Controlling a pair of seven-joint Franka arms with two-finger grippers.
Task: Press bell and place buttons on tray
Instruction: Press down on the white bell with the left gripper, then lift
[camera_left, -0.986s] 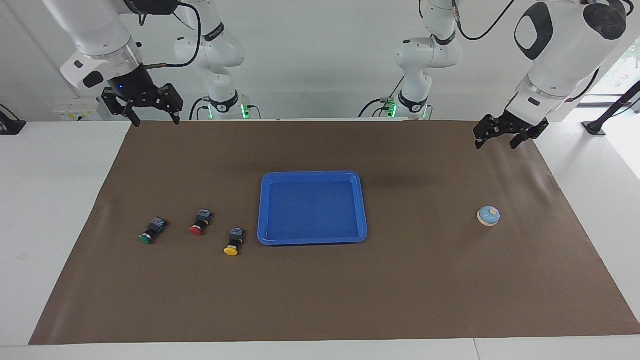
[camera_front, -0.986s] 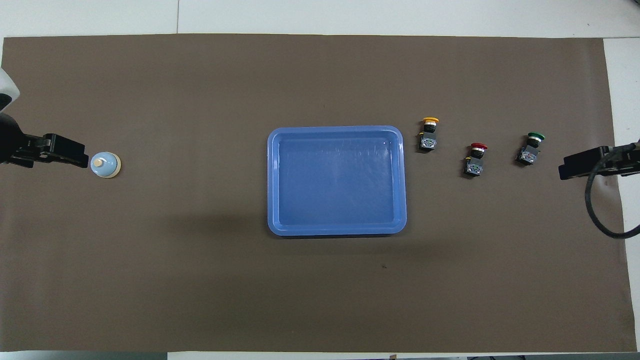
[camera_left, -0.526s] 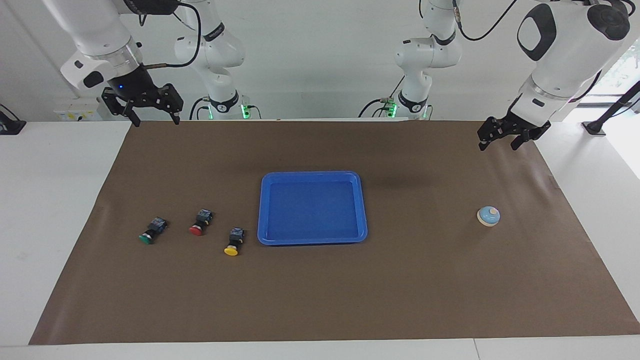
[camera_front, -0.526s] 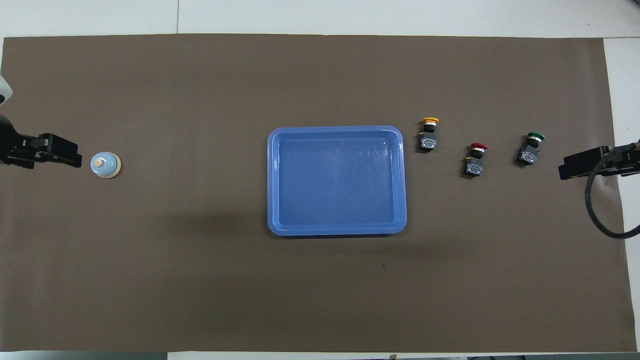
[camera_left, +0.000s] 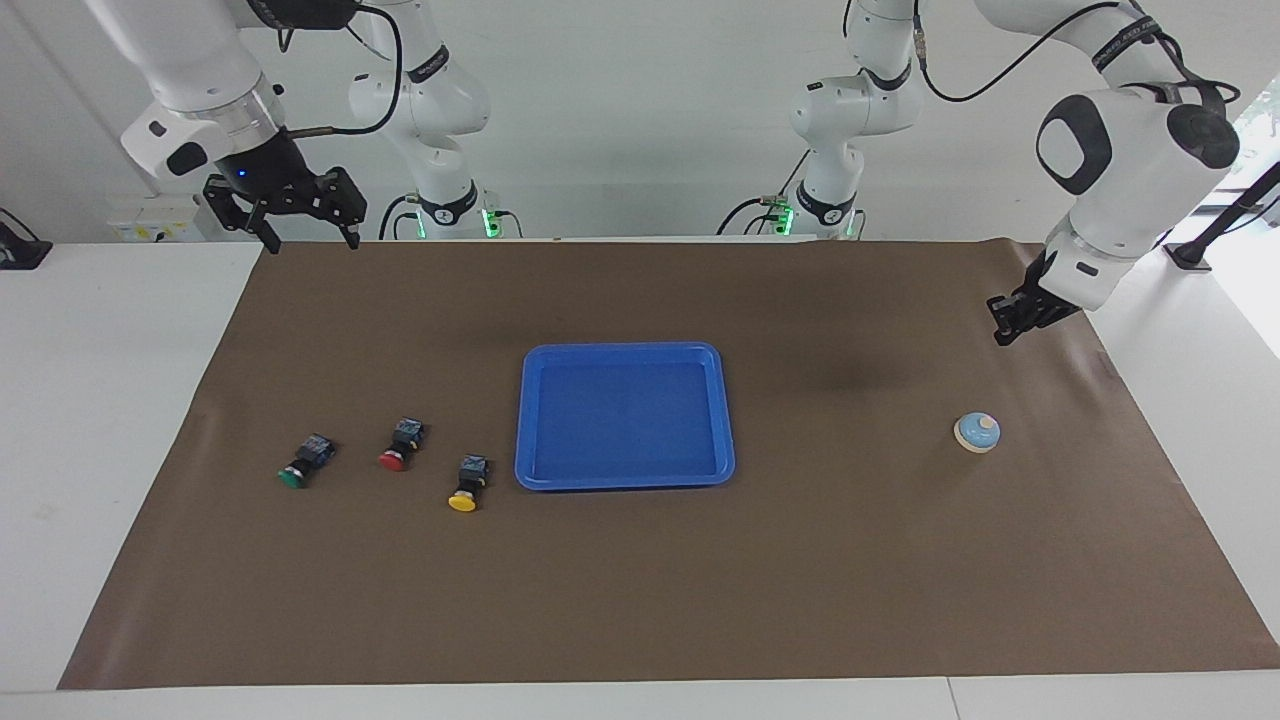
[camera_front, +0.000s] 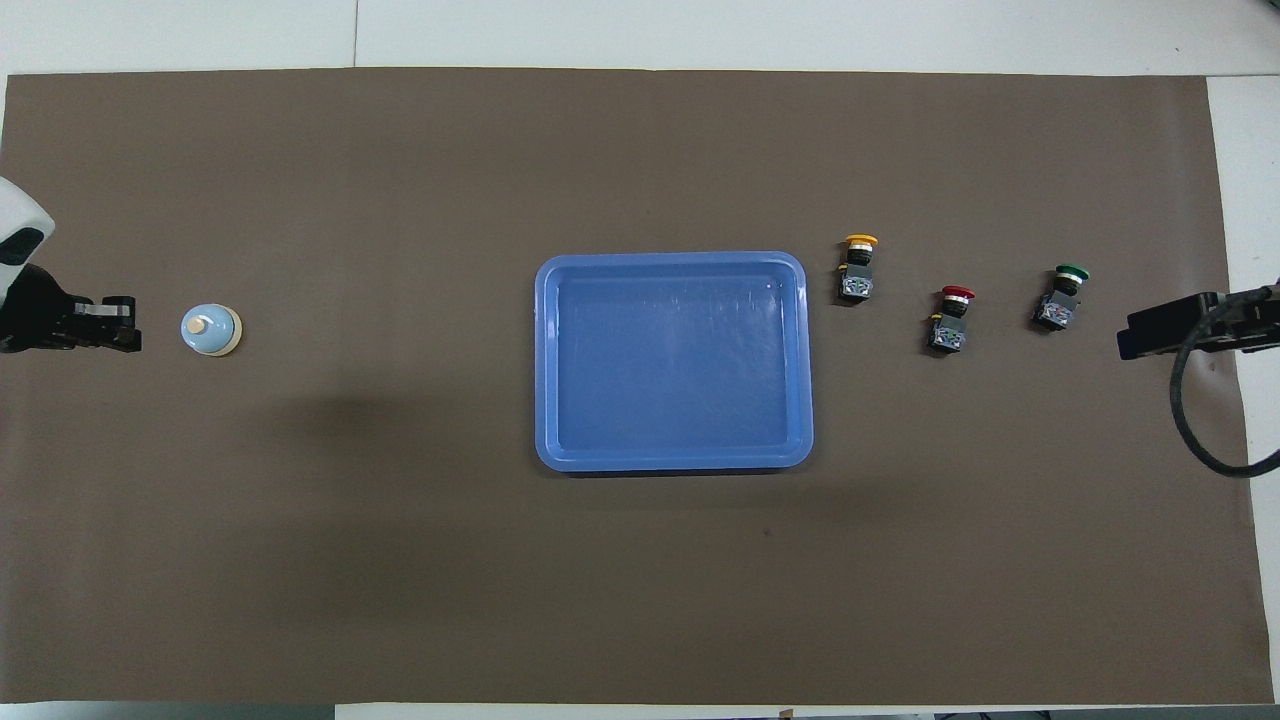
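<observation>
Your left gripper (camera_left: 1008, 328), fingers together for pressing, hangs short of the bell (camera_left: 977, 432) at its end; right gripper (camera_left: 305, 232) waits apart-fingered; three buttons (camera_left: 398, 448) lie beside the empty tray (camera_left: 624, 352).

Two glossy white, rounded arms carry black joint caps and black rings, with green lights glowing at their bases. Black cables loop along them. Each ends in a black angular gripper: the left gripper (camera_left: 1008, 330), the right gripper (camera_left: 305, 236).
</observation>
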